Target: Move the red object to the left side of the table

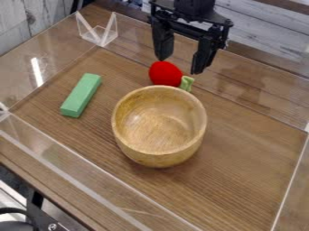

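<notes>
The red object (165,73) is a small round bright-red toy fruit with a light-green leafy bit at its right. It lies on the brown wood-grain table (241,117), just behind the wooden bowl. My black gripper (182,52) hangs pointing down directly above and slightly right of it. The jaws stand open, and the two fingers (161,41) sit apart with nothing between them. The fingertips are above the fruit and do not touch it.
A large empty wooden bowl (160,125) stands mid-table in front of the fruit. A flat green rectangular block (82,95) lies at the left. Low clear acrylic walls (97,30) edge the table, with a folded acrylic piece at the back left.
</notes>
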Robot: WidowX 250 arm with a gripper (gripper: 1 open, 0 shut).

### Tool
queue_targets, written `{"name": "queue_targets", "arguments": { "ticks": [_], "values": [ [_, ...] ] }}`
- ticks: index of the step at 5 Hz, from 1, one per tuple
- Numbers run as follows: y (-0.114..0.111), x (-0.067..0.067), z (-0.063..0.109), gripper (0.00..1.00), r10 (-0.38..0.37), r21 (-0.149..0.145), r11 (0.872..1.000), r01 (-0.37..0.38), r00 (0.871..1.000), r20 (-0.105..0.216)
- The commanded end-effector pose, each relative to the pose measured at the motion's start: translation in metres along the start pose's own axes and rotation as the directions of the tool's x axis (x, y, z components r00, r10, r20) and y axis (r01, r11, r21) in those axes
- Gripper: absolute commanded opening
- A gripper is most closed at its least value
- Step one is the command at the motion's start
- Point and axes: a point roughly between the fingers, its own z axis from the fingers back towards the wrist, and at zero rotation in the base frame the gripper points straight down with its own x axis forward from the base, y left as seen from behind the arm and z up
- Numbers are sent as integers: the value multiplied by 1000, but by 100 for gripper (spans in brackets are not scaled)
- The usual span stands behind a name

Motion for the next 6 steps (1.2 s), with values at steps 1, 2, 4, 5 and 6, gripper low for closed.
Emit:
{"name": "queue_targets", "arguments": {
  "ticks": [1, 2, 4, 5, 6],
  "values": [
    [12, 10, -12, 100, -37, 8, 999, 37, 999, 1],
    [27, 23, -23, 100, -68, 17, 998, 68, 998, 10],
    [14, 27, -38, 0, -70, 10, 997, 70, 997, 29],
    [10, 31, -20, 0, -76, 2, 997, 76, 995, 68],
    [7, 34, -5, 0, -85, -6, 996, 86, 991, 100]
  ]
}}
